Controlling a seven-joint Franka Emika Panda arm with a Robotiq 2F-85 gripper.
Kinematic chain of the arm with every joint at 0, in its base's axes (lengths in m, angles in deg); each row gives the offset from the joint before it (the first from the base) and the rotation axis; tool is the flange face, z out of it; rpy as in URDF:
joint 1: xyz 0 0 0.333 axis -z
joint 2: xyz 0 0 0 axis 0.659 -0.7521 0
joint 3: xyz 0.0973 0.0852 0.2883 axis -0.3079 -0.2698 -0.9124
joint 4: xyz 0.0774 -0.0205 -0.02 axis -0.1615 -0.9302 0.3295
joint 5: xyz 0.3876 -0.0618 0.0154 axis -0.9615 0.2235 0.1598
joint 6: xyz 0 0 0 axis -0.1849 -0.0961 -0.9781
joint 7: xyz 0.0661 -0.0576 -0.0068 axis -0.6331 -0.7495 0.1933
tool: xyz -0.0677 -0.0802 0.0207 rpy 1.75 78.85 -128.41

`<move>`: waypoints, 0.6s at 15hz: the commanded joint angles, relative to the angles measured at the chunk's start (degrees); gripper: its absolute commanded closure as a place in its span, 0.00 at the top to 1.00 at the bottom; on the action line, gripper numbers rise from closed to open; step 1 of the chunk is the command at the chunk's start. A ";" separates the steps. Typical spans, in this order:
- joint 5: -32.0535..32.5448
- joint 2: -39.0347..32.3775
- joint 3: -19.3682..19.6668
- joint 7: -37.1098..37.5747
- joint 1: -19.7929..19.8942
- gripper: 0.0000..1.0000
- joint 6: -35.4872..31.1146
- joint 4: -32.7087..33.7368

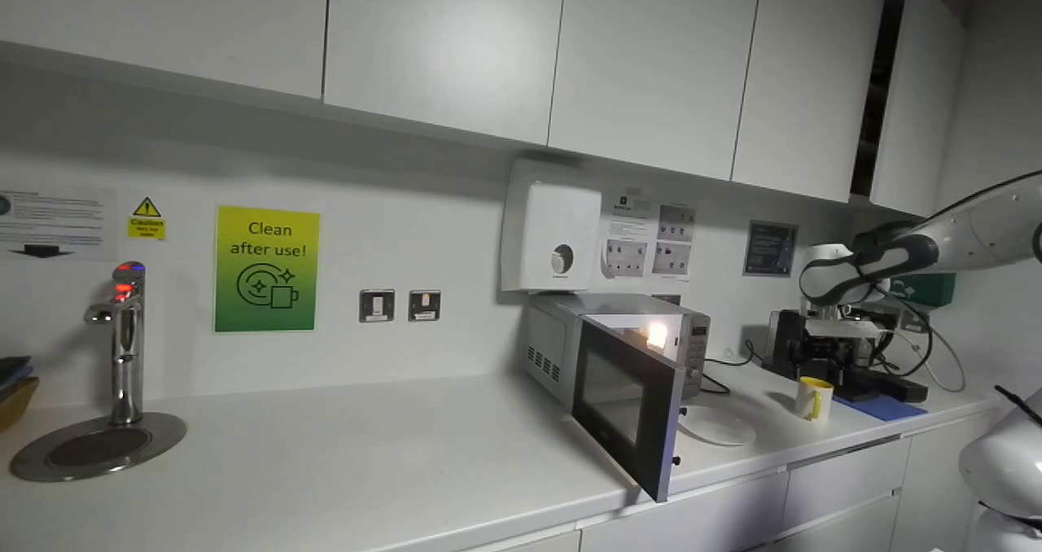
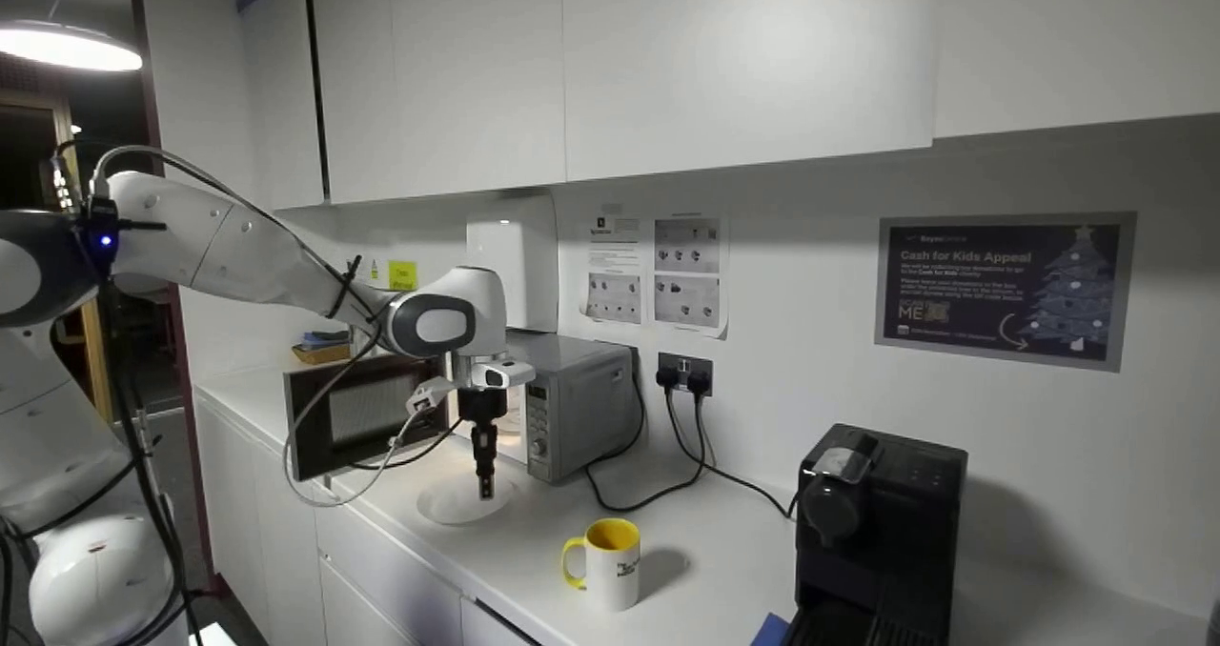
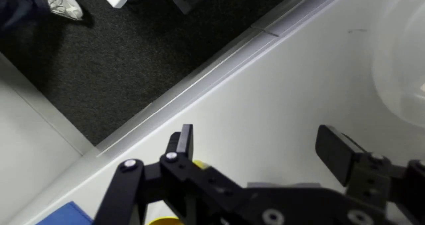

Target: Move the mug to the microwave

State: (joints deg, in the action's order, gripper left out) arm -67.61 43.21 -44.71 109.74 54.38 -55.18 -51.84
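The mug (image 1: 824,408) is white outside with a yellow inside and handle. It stands upright on the counter in both exterior views (image 2: 618,575). In the wrist view a bit of its yellow rim (image 3: 166,221) shows at the bottom, mostly hidden behind my gripper. The silver-grey microwave (image 1: 556,342) stands against the wall with its dark door swung open and a light on inside; it also shows in an exterior view (image 2: 588,419). My gripper (image 3: 254,135) is open and empty, pointing down above the counter. In an exterior view the gripper (image 2: 486,495) hangs between the microwave and the mug, apart from both.
A round clear plate (image 1: 716,428) lies on the counter in front of the microwave. The open door (image 1: 623,405) juts over the counter's front edge. A black coffee machine (image 2: 882,522) and a blue mat (image 1: 883,407) are beyond the mug. Cables (image 2: 658,503) lie near the wall.
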 commanded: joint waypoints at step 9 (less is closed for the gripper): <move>18.27 3.67 -2.97 8.96 6.79 1.00 -18.00 -7.83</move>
State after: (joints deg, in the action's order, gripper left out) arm -48.73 46.93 -46.64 119.18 60.07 -73.09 -59.70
